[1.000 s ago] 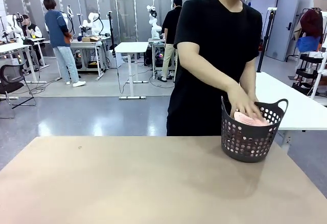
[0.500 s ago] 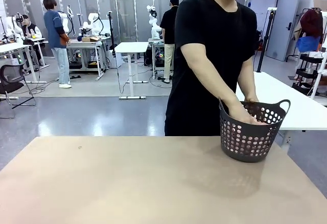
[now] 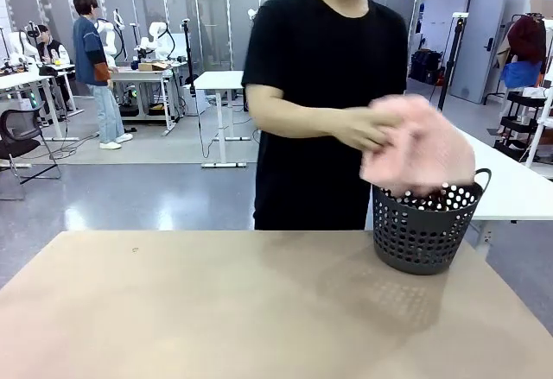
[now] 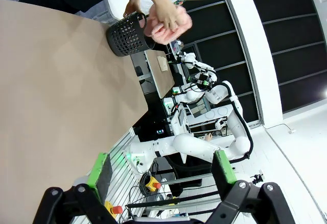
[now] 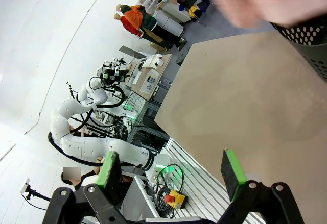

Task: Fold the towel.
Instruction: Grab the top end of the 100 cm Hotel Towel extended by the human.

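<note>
The towel (image 3: 421,148) is up in the air right now, a bunched, motion-blurred pink lump just above the basket (image 3: 422,228), not on the desk. The person (image 3: 324,77) standing at the far edge has a hand (image 3: 367,129) clamped on one side of it. The cloth covers the other hand in the front view, but my left wrist view shows it at the basket's rim. The towel's lower edge hangs right at the basket rim, and I can't say whether it touches.

The basket is dark and full of holes, and it sits near the far right corner of the desk (image 3: 216,310).

Both arms are back on the robot's side, well apart from the towel. On the left gripper (image 4: 161,175) the fingers are spread wide, green pads (image 4: 99,167) far from each other. It's the same for the right gripper (image 5: 170,175), with its jaws apart. In its view the pink blur runs along the top, next to the basket wall.
</note>
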### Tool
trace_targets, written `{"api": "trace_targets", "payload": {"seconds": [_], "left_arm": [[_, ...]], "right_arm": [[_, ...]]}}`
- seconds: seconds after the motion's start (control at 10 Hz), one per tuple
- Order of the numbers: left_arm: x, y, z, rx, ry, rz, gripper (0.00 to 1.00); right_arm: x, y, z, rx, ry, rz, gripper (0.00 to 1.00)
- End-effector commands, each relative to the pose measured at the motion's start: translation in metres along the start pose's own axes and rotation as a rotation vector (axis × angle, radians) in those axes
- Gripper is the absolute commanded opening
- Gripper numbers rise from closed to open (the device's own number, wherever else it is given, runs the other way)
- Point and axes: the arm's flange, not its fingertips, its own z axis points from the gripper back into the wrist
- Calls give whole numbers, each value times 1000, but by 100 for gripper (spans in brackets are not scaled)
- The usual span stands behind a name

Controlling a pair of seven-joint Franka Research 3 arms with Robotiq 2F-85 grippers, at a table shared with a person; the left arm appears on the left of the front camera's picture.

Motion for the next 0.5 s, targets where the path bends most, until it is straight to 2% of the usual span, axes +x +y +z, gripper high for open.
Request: {"api": "trace_targets", "payload": {"seconds": [0.0, 0.4], "left_arm": [[-1, 0, 2, -14, 8, -12, 100], [-1, 0, 2, -14, 8, -12, 100]], "right_arm": [[2, 0, 1, 13, -11, 22, 100], [2, 0, 1, 13, -11, 22, 100]]}}
